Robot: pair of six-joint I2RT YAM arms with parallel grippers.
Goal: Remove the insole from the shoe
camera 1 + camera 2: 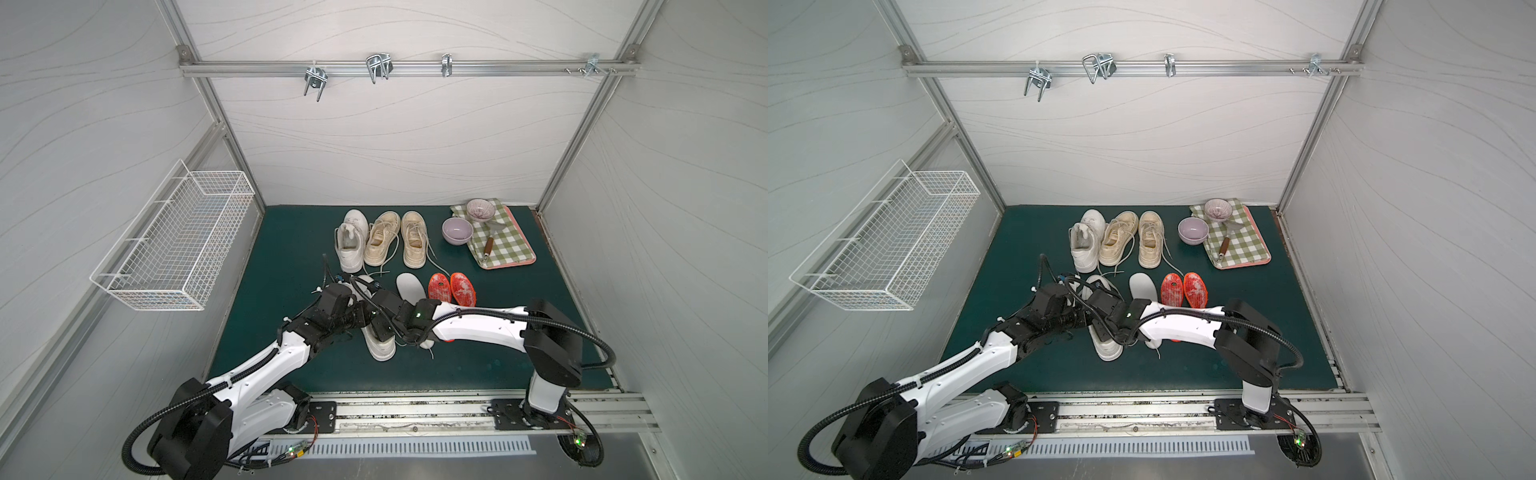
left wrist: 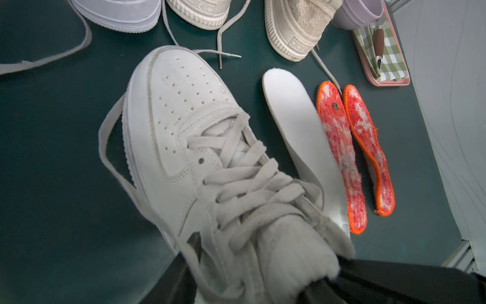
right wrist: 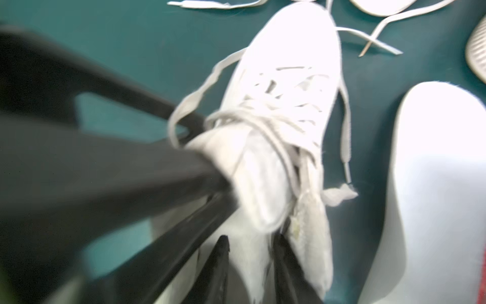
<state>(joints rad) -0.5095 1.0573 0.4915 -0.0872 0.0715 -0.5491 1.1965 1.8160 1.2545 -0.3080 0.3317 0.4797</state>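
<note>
Two grippers were at shoe (image 1: 380,347) on mat (image 1: 291,257) | left gripper (image 2: 263,271) grasped tongue (image 2: 284,237) | right gripper (image 3: 252,263) in shoe mouth, grip undeterminable | insole lay inside, hidden | advice: pin shoe, pinch insole heel, peel rearward slowly

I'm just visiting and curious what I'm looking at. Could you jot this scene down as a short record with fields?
Shoe being worked on: white sneaker, laced
Left arm: jaws at the sneaker's tongue; grip unclear
Right arm: jaws at the sneaker's opening; grip unclear
Loose insoles: white insole, two orange insoles beside it
Back row: three more shoes
Also: two bowls, checked cloth, wire basket
</note>
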